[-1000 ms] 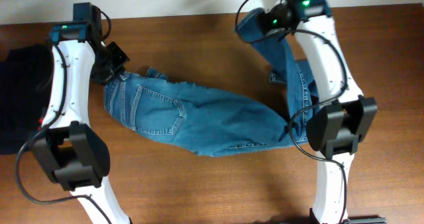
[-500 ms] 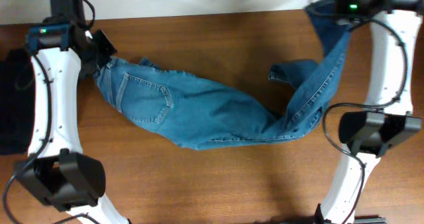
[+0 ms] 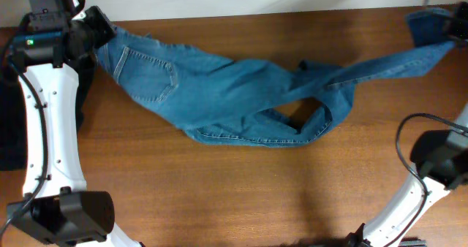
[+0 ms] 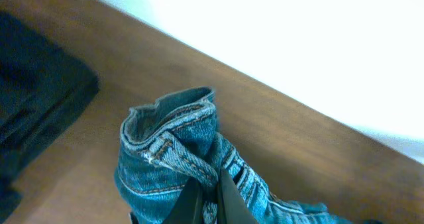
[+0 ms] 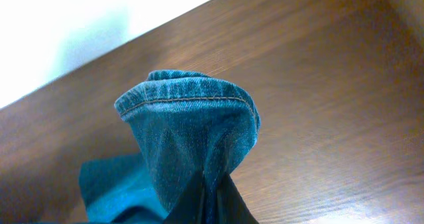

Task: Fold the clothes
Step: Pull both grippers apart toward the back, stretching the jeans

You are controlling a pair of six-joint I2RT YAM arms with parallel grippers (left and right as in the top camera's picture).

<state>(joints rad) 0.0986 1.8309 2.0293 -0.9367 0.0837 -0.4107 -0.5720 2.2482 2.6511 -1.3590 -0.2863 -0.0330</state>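
Jeans [image 3: 219, 93]: being held stretched along far edge of the table [image 3: 219, 203], long axis running corner to corner. Left gripper [image 4: 211, 199] clamping waistband at left end; right gripper [image 5: 211, 194] pinching leg hem at right end.

The left arm [image 3: 50, 130] has white links, black joint blocks, a thin black cable [image 3: 40, 141] and a green light [image 3: 31, 41] at 10 o'clock. The right arm [image 3: 439, 159], at 4 o'clock, looks alike. Left gripper [image 4: 211, 184] and right gripper [image 5: 211, 184] have dark fingers.
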